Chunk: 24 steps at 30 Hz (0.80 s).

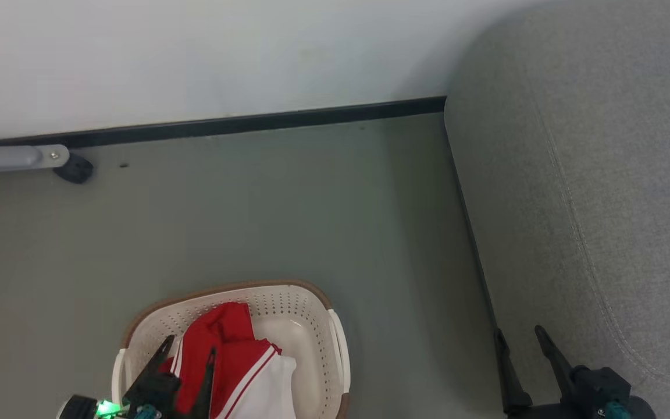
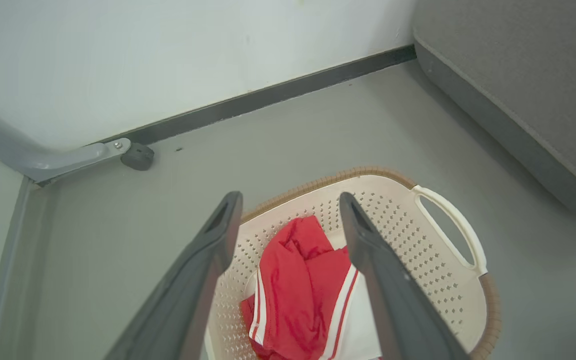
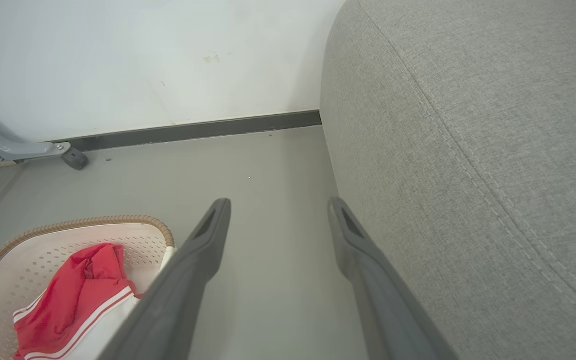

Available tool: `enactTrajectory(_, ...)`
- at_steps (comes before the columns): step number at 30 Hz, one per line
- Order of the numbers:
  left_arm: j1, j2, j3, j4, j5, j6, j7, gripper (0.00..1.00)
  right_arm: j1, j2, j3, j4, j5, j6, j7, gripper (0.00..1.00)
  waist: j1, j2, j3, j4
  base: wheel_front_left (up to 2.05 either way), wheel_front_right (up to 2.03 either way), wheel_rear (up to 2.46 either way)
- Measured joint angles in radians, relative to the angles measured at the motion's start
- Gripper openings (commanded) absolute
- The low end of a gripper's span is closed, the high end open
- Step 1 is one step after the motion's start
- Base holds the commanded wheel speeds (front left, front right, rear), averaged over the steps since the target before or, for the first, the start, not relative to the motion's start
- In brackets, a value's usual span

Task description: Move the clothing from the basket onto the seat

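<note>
The cream basket (image 1: pixel 312 314) with a brown rim stands on the floor at the lower left; red clothing (image 1: pixel 224 349) with white stripes lies crumpled inside it. My left gripper (image 1: pixel 189 343) hovers open well above that clothing, nothing between its fingers. In the left wrist view the open left gripper (image 2: pixel 290 200) frames the clothing (image 2: pixel 298 280) in the basket (image 2: pixel 418 235). The grey seat (image 1: pixel 602 174) fills the right side. My right gripper (image 1: pixel 518 331) stands open at the seat's front edge, holding nothing. The right wrist view shows the right gripper (image 3: pixel 278 205), seat (image 3: pixel 468 125), basket (image 3: pixel 43 245) and clothing (image 3: pixel 78 290).
A white wall with a dark skirting (image 1: pixel 224 123) runs along the back. A grey metal leg with a black foot (image 1: pixel 73 169) rests on the floor at the far left. Grey floor (image 1: pixel 282 221) lies between basket and seat.
</note>
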<state>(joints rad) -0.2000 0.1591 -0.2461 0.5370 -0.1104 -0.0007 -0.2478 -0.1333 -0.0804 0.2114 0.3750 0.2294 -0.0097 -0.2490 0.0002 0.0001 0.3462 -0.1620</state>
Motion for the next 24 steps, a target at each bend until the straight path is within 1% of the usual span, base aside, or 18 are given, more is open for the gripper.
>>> enactTrajectory(1,-0.030,0.014,-0.017,0.019,0.018,-0.010,0.009,1.00,-0.007,0.001,0.003,-0.018,-0.004,0.001,0.000,1.00,0.0000,0.0000,0.030,-0.011,0.00,0.00,0.00)
enactTrajectory(5,-0.095,0.037,-0.031,0.068,0.051,-0.027,0.035,1.00,-0.013,0.002,0.004,-0.038,-0.014,0.001,0.000,1.00,0.0000,0.0000,0.091,-0.032,0.00,0.00,0.00)
enactTrajectory(6,-0.147,0.054,-0.046,0.106,0.061,-0.046,0.058,1.00,-0.021,0.004,0.009,-0.054,-0.020,0.001,0.000,1.00,0.0001,0.0001,0.136,-0.046,0.00,0.00,0.00)
enactTrajectory(8,-0.188,0.073,-0.054,0.140,0.075,-0.060,0.076,1.00,-0.026,0.008,0.014,-0.072,-0.021,0.001,0.000,1.00,0.0001,0.0001,0.183,-0.058,0.00,0.00,0.00)
enactTrajectory(13,-0.245,0.109,-0.047,0.204,0.079,-0.063,0.115,1.00,-0.056,0.016,0.018,-0.093,-0.021,0.001,0.000,1.00,0.0001,0.0001,0.259,-0.079,0.00,0.00,0.00)
enactTrajectory(19,-0.351,0.097,-0.047,0.241,0.079,-0.071,0.152,1.00,-0.068,0.019,0.014,-0.117,-0.021,0.000,0.000,1.00,0.0000,0.0001,0.351,-0.100,0.00,0.00,0.00)
enactTrajectory(24,-0.411,0.085,-0.042,0.309,0.085,-0.068,0.189,1.00,-0.105,0.026,0.022,-0.134,-0.029,0.000,0.000,1.00,0.0000,0.0001,0.425,-0.111,0.00,0.00,0.00)
